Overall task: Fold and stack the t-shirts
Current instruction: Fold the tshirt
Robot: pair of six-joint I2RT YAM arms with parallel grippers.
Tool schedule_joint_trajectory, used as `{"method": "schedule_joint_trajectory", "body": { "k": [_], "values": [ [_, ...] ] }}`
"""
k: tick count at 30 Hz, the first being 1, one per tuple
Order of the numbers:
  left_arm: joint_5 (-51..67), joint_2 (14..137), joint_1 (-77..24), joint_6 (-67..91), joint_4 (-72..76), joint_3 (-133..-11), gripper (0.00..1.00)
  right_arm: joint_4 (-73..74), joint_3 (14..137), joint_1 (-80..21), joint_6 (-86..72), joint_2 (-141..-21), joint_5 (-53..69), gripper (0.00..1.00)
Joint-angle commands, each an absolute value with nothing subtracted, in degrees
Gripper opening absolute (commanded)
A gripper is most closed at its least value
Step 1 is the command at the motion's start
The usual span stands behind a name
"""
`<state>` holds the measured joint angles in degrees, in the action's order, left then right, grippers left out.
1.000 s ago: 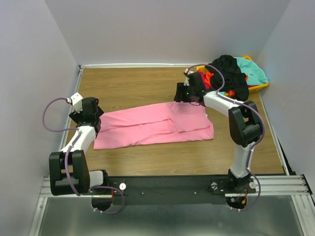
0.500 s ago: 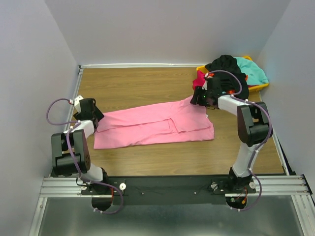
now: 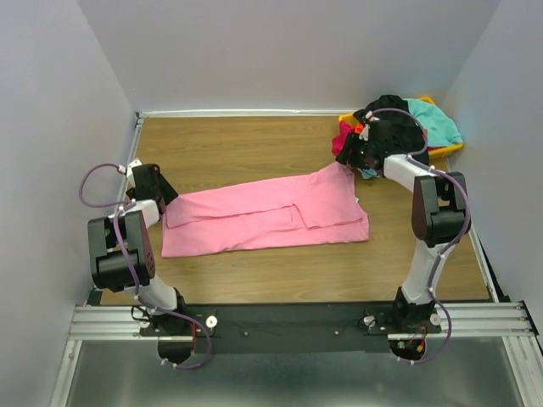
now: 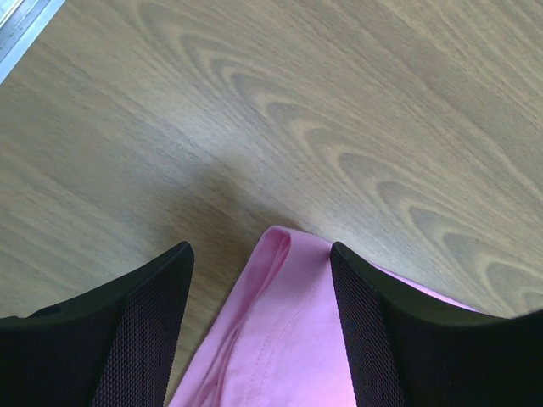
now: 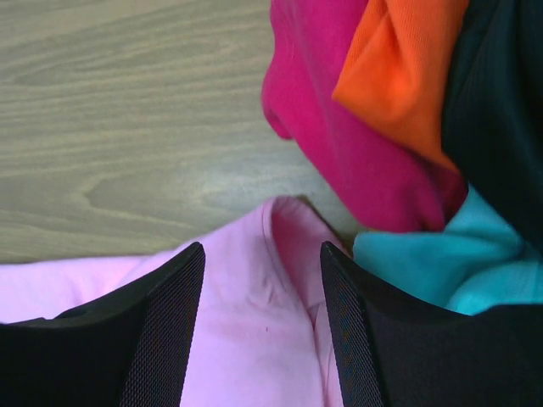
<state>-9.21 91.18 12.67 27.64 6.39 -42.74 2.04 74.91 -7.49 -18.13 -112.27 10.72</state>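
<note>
A large bright pink t-shirt [image 3: 263, 214] lies folded lengthwise across the middle of the table. My left gripper [image 3: 161, 193] is at its far left corner. In the left wrist view that pink corner [image 4: 288, 339] lies between the open fingers of the left gripper [image 4: 261, 252], its edge against the right finger [image 4: 365, 322]. My right gripper [image 3: 348, 161] is at the far right corner. It stands open [image 5: 261, 250] with the pink cloth [image 5: 246, 322] between its fingers. Just beyond are the magenta [image 5: 339, 144], orange-red [image 5: 399, 68], teal [image 5: 424, 263] and black [image 5: 501, 110] t-shirts.
The other t-shirts are heaped [image 3: 399, 127] in and over a yellow bin [image 3: 450, 151] at the back right corner, close to the right gripper. White walls close the table on three sides. Bare wood [image 3: 237, 144] lies beyond the pink shirt.
The right gripper has moved right and farther back, from over the shirt to its far right corner by the heap. The left gripper has come down at the far left corner and narrowed a little.
</note>
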Motion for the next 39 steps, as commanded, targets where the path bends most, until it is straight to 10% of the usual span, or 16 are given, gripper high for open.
{"method": "schedule_joint_trajectory", "body": {
  "k": [1,14,24,28,39],
  "values": [
    [-6.7,92.6,13.3,26.3,7.3,-44.6,0.72,1.2,78.2,-6.9,-18.5,-116.4,14.2,0.63],
    [-5.7,94.2,14.1,26.0,6.7,-45.7,0.66,1.2,80.7,-6.6,-18.8,-121.0,19.6,0.54],
    [-3.7,94.8,14.0,25.8,6.9,-46.6,0.39,1.2,81.5,-6.5,-19.1,-121.8,19.6,0.18],
    [-3.7,94.8,14.0,25.6,6.9,-46.6,0.05,1.2,81.2,-6.5,-19.2,-121.5,18.9,0.09],
    [-6.5,93.3,14.8,25.3,6.4,-46.3,0.0,1.3,77.9,-5.7,-20.4,-117.2,12.2,0.05]
  ]
}}
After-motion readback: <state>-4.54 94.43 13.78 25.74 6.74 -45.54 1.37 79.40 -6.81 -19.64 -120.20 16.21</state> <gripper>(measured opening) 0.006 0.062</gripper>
